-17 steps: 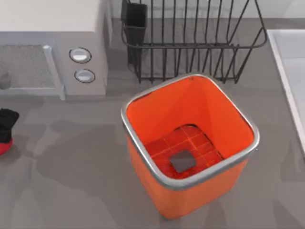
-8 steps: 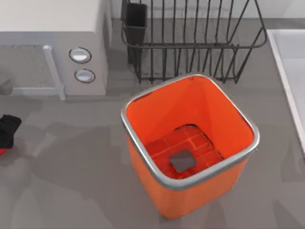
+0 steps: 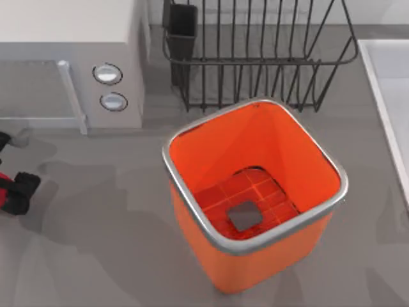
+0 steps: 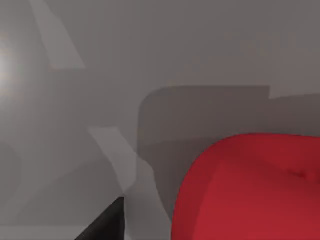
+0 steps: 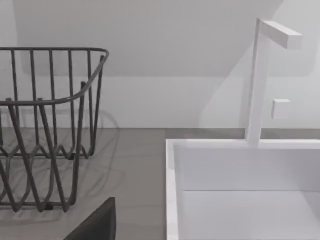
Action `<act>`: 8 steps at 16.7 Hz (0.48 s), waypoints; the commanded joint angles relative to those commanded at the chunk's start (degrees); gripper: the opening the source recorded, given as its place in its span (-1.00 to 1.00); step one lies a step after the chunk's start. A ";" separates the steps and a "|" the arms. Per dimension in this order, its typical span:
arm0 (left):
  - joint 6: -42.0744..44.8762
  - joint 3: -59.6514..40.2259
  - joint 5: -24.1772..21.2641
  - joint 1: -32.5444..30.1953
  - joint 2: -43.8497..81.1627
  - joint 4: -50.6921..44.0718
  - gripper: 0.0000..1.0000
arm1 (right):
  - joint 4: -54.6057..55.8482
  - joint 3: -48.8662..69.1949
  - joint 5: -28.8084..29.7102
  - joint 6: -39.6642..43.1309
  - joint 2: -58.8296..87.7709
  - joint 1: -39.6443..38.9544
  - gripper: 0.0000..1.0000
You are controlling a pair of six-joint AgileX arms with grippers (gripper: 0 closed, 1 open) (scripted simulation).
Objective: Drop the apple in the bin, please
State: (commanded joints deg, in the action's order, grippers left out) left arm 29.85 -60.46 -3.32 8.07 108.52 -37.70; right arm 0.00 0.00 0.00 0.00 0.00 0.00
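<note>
Left gripper (image 3: 14, 192): at the far left edge of the surface in the top view, in front of the microwave; dark finger tips flank a sliver of red, so it appears still open around the apple (image 4: 250, 190), with a gap between fingertip and apple.

Apple: red, smooth, round; large and close in the left wrist view, with the grey surface (image 3: 96, 256) behind it and one dark fingertip (image 4: 105, 225) just beside it. It appears to rest on the surface.

Bin (image 3: 252, 198): bright orange, square with rounded corners, silver rim, gridded floor with a grey square; upright, open and unobstructed, near the middle of the surface. It lies well apart from the apple, toward the right in the top view. Judgement: the coming move turns on gripping the apple, then carrying it rightward and above the rim before release; the left arm is the nearer one and is at the fruit but has not gripped it yet.

Dish rack (image 3: 255, 57): black wire, just behind the bin.

Microwave (image 3: 70, 64): white, rear left, two round knobs.

Sink (image 5: 240, 190): white basin with tap, right edge.

Right gripper: looks toward rack and sink; a dark fingertip (image 5: 95, 225) shows, and its opening cannot be told.
</note>
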 joint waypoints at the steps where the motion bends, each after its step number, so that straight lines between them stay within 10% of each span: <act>1: 0.10 -0.27 -0.02 -0.03 0.64 0.55 1.00 | 0.00 0.00 0.00 0.00 0.00 0.00 1.00; 6: 0.10 -0.48 0.01 -0.08 1.06 0.92 1.00 | 0.00 0.00 0.00 0.00 0.00 0.00 1.00; 8: 0.10 -0.48 0.01 -0.08 1.06 0.92 0.70 | 0.00 0.00 0.00 0.00 0.00 0.00 1.00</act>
State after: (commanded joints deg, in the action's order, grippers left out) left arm 29.95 -60.94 -3.32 7.98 109.58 -36.79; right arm 0.00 0.00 0.00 0.00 0.00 0.00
